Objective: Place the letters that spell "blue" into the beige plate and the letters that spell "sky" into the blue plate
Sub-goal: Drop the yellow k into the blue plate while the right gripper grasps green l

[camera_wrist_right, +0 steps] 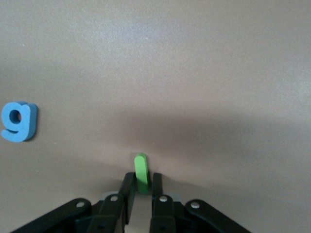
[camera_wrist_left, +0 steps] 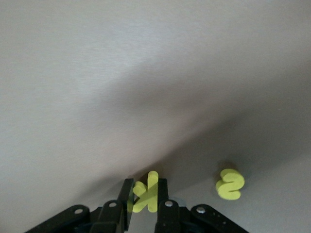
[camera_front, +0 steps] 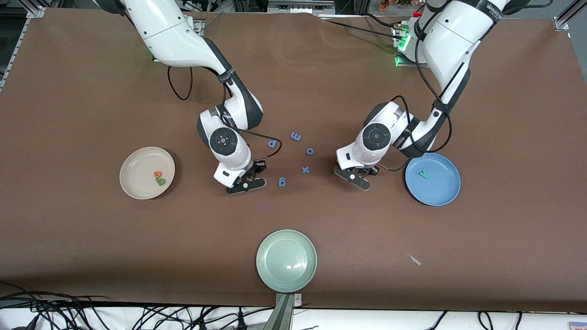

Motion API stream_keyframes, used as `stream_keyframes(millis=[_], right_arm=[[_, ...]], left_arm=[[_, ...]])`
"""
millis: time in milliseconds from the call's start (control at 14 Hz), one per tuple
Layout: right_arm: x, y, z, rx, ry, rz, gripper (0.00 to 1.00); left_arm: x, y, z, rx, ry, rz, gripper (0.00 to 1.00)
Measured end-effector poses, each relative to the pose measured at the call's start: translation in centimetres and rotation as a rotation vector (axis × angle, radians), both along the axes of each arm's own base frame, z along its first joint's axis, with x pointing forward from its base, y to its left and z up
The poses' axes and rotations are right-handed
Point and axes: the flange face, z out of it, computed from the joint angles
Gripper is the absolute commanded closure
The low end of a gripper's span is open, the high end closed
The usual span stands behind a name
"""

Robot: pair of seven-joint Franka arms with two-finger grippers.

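Already partway: in the beige plate (camera_front: 137, 170) at the right arm's end of the table (camera_front: 91, 256), orange e (camera_front: 157, 174) and green b (camera_front: 160, 181) side by side; in the blue plate (camera_front: 438, 185) at the left arm's end, teal y (camera_front: 423, 173) alone. Down at the table, just beside blue g (camera_front: 282, 182), right hand (camera_front: 247, 182), fingers (camera_wrist_right: 129, 194) closing on thin green l (camera_wrist_right: 141, 173) stood on edge between them, by the look of the right wrist view the grip not yet made and the letter not yet lifted. Likewise low at the table, between blue x (camera_front: 305, 170) and the blue plate, left hand (camera_front: 357, 176), closed on yellow k (camera_wrist_left: 147, 192), with yellow s (camera_wrist_left: 230, 184) lying loose close beside it on the bare surface. Left over, then: l to carry to the beige plate, k to the blue plate, s to fetch after that. Yellow u nowhere to be found in any view, possibly hidden under an arm; cannot tell. Blue p (camera_front: 273, 143), blue m (camera_front: 296, 136) and blue o (camera_front: 310, 151) scattered between the two arms, not wanted by either word. Pale green plate (camera_front: 286, 260) nearest the front camera, nothing in it. Roughly three of seven letters home, one more in hand, another about to be gripped.
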Motion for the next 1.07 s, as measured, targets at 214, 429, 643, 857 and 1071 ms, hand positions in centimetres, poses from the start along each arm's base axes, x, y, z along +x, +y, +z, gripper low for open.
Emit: stream_keyframes(millis=[214,429,643,857,1071], right_arm=[[0.1,0.0,0.1,0.003,-0.006,-0.002,1.00],[1.3,-0.7,1.2,0.009,-0.025,-0.018,1.00],[3.6,-4.4,3.1,-0.008,0.000,-0.018,1.00],[5.2,-10.5,5.3,-0.058,0.079,-0.001,1.00],[5.6,-16.2,6.4,-0.099,0.098,0.018,1.00]], left_arm=[[2.2,3.1,4.6,0.054,0.020,0.005,1.00],[4.7,9.3,7.4,0.061,0.034,-0.067,1.00],[6.5,17.2,7.1,0.043,0.060,-0.114,1.00],[6.5,21.4,5.0,0.028,0.090,-0.092,0.01],[6.5,21.4,3.4,0.010,0.091,-0.102,0.00]])
